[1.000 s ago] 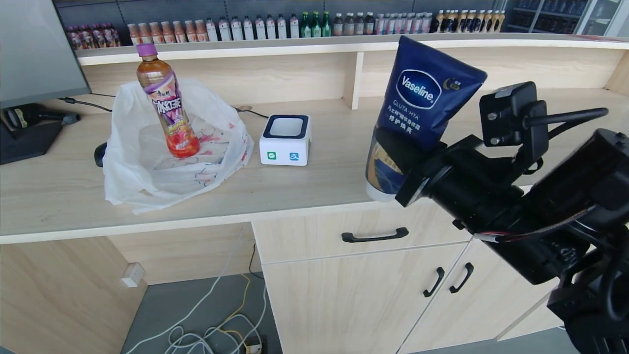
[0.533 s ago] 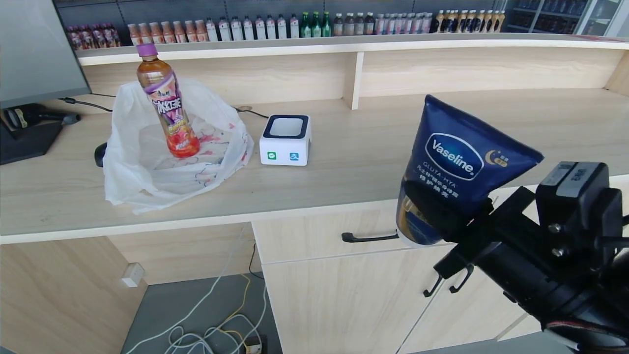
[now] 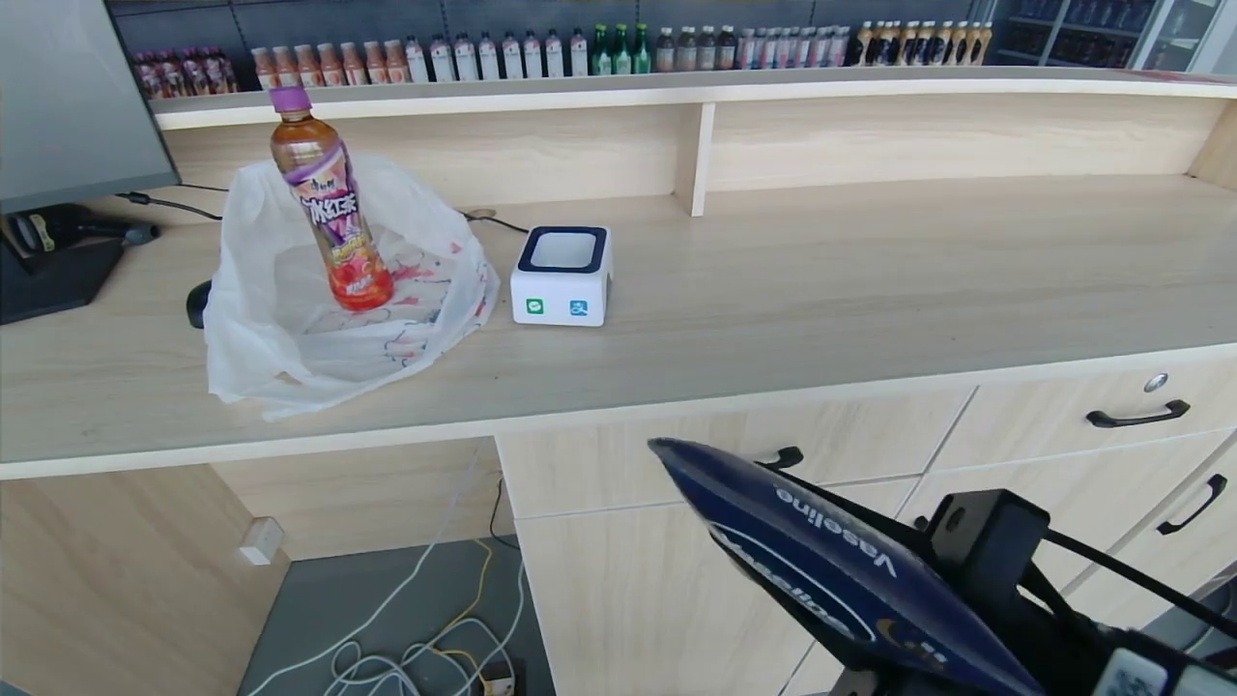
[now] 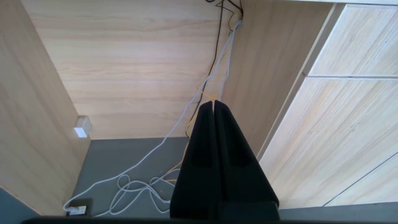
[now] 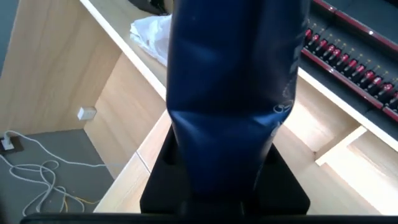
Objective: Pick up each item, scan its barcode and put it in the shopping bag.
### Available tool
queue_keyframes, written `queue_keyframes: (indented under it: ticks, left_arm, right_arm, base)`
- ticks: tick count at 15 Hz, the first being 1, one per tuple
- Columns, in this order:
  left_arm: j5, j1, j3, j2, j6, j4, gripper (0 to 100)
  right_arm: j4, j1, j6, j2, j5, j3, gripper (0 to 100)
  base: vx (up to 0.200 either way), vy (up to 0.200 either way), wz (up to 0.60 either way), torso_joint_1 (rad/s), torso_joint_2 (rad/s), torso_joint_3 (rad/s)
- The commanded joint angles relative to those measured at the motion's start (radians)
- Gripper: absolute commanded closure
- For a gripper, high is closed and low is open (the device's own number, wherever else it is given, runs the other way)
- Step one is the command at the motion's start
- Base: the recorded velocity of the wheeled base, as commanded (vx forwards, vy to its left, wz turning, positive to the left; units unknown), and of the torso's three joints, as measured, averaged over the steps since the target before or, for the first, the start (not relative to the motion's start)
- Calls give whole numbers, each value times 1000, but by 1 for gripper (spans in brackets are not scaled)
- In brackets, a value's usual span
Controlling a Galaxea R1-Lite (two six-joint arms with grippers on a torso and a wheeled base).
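While the right gripper (image 5: 225,186) pinches the tube (image 3: 831,570) below the edge of the surface (image 3: 821,290), the tube's long axis points toward the head camera. The bag (image 3: 290,333) sits farther left, and the left gripper (image 4: 214,155) hangs pressed together.

A long pale wooden counter (image 3: 821,290) runs across the head view; a raised ledge (image 3: 676,89) tops its far side, with an upright divider (image 3: 692,159) below it; behind, a row of bottles (image 3: 599,48) lines a dark shelf. At the counter's left end stands a grey monitor (image 3: 68,97); beneath it a black handheld device (image 3: 58,232) rests on a dark base, and a black cable (image 3: 164,203) trails along the counter. Drawers and doors below carry black handles (image 3: 1137,418); a round lock (image 3: 1155,382) sits above one. Loose cables (image 3: 406,648) lie coiled on the grey floor; a small white box (image 3: 259,539) is fixed to the side panel.
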Motion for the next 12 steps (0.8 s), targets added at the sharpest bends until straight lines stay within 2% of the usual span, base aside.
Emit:
queue_keyframes:
  ticks: [1, 6, 9, 12]
  left_arm:
    - [0, 0, 0, 0, 0, 0, 100]
    - [0, 0, 0, 0, 0, 0, 100]
    - [0, 0, 0, 0, 0, 0, 100]
    - [0, 0, 0, 0, 0, 0, 100]
  right_arm:
    - [-1, 37, -51, 12, 7, 23, 100]
    - [-3, 63, -224, 3, 90, -5, 100]
    - [2, 69, -302, 37, 206, -69, 100]
    - [-23, 52, -472, 53, 211, -75, 100]
  base:
    - [0, 0, 0, 0, 0, 0]
    - [0, 0, 0, 0, 0, 0]
    - [0, 0, 0, 0, 0, 0]
    - [0, 0, 0, 0, 0, 0]
